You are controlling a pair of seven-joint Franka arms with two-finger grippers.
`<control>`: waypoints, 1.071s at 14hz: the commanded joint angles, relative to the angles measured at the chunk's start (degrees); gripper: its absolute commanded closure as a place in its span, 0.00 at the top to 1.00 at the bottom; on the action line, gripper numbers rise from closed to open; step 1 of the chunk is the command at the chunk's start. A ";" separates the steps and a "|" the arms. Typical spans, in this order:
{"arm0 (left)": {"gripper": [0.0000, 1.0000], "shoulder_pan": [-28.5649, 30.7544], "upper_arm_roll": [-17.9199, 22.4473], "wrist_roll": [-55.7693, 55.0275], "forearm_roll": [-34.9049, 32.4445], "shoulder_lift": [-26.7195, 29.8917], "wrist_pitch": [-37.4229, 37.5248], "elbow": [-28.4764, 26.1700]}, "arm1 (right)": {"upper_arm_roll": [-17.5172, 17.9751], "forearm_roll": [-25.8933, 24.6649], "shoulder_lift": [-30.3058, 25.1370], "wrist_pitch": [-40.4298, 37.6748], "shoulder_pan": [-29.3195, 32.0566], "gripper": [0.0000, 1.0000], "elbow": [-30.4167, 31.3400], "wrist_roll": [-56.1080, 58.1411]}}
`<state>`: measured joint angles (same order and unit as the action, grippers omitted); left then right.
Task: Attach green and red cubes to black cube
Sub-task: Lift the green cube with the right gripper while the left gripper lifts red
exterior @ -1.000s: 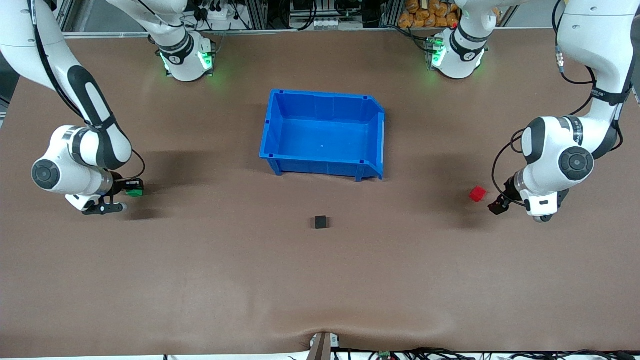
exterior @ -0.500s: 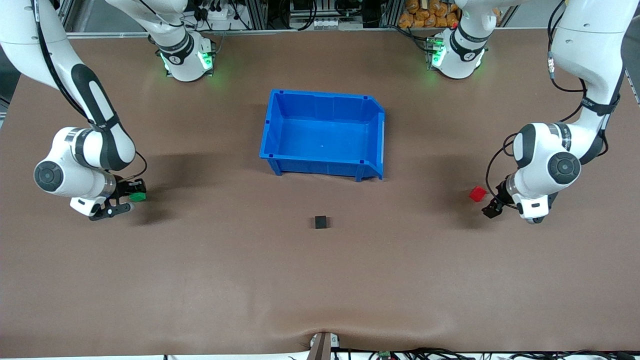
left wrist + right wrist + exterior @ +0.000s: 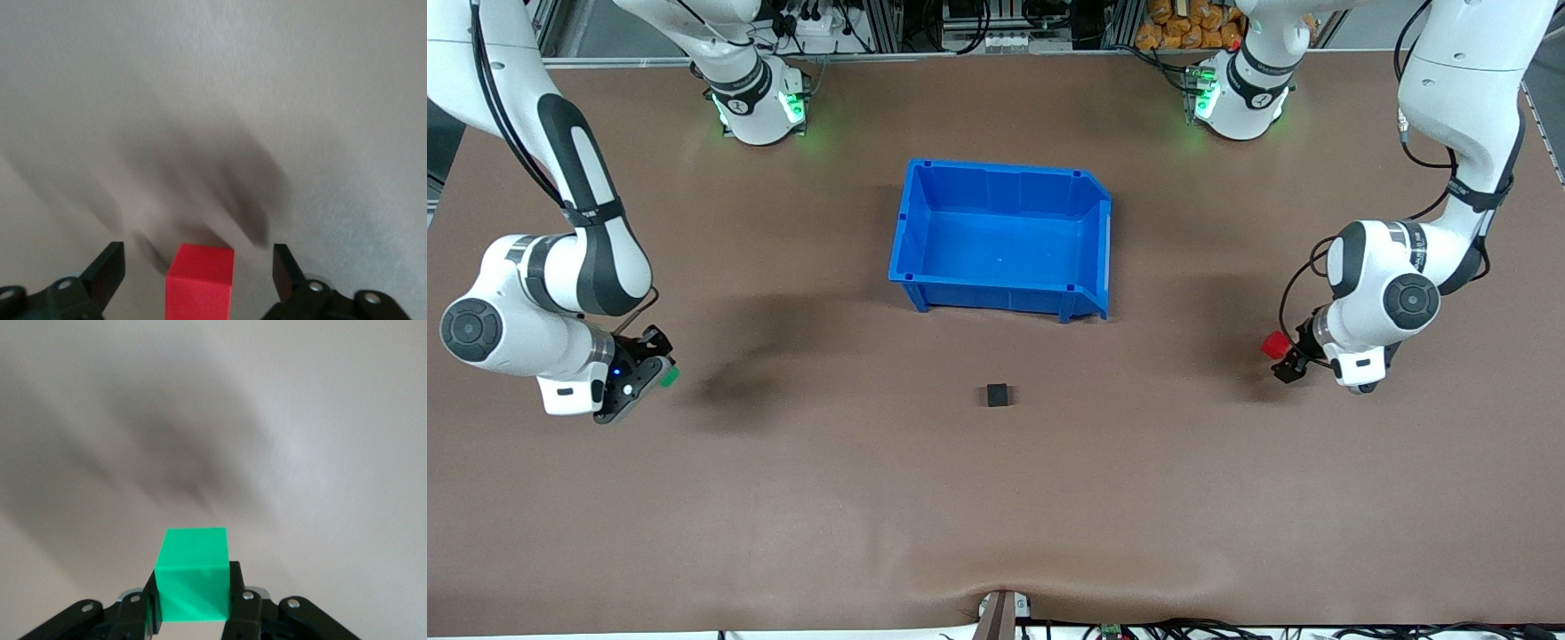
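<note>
Pincer status first: your right pincer (image 3: 643, 373), at the left edge of the frame, is pinching the green cube (image 3: 193, 575) tight. Your left pincer (image 3: 199, 277), middle right of the frame, is spread wide with the red cube (image 3: 200, 280) sitting between its fingers, not yet gripped, still on the desk (image 3: 996, 498). The black cube (image 3: 997, 394) sits dead center, just below the blue bin (image 3: 914, 233), so you'd bring both cubes inward toward the middle.
</note>
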<state>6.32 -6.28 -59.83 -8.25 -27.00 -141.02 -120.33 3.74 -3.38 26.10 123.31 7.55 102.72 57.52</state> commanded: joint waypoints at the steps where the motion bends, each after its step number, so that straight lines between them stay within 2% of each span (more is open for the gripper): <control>1: 0.72 0.36 -1.10 -1.60 -0.80 0.89 -0.22 -1.39 | 0.30 -0.48 0.79 -1.24 -2.79 0.00 -3.75 9.69; 3: 0.41 0.36 -1.72 -1.95 -0.80 0.72 -0.22 -1.39 | 0.21 -0.83 1.14 -1.15 -6.91 0.00 -5.77 14.53; 4: 0.33 0.62 -1.72 -1.87 -0.80 0.72 -0.22 -1.48 | 0.21 -1.01 2.01 -1.15 -9.46 0.00 -7.52 17.77; 7: 0.31 0.71 -1.63 -1.87 -0.80 0.63 -0.22 -1.39 | 0.04 -1.54 4.12 -1.50 -16.23 0.00 -11.74 21.32; 8: 0.21 0.97 -1.63 -1.34 -0.80 0.63 -0.22 -1.31 | 0.04 -2.76 5.61 -1.50 -17.55 0.00 -13.32 21.15; 9: 0.01 1.06 -1.63 -1.34 -0.89 0.63 -0.22 -1.22 | 0.04 -3.64 7.54 -1.85 -18.44 0.00 -15.25 20.62; 12: 0.00 0.62 -3.03 -4.05 -0.72 1.77 -0.22 -0.87 | -0.31 -4.44 13.96 -7.54 -23.79 0.00 -24.65 13.89; 13: 0.00 0.62 -5.30 -8.24 -0.37 2.03 -0.13 -0.34 | -0.31 -4.79 15.02 -8.69 -25.55 0.00 -26.07 10.28; 15: 0.00 -0.51 -10.22 -19.83 1.13 0.90 1.44 4.38 | -0.40 -4.88 16.86 -9.05 -29.68 0.00 -28.18 4.30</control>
<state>6.76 -12.22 -70.39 -7.89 -26.60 -141.46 -119.28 4.13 -6.76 39.52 116.73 -18.00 80.06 67.65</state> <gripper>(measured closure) 0.604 0.604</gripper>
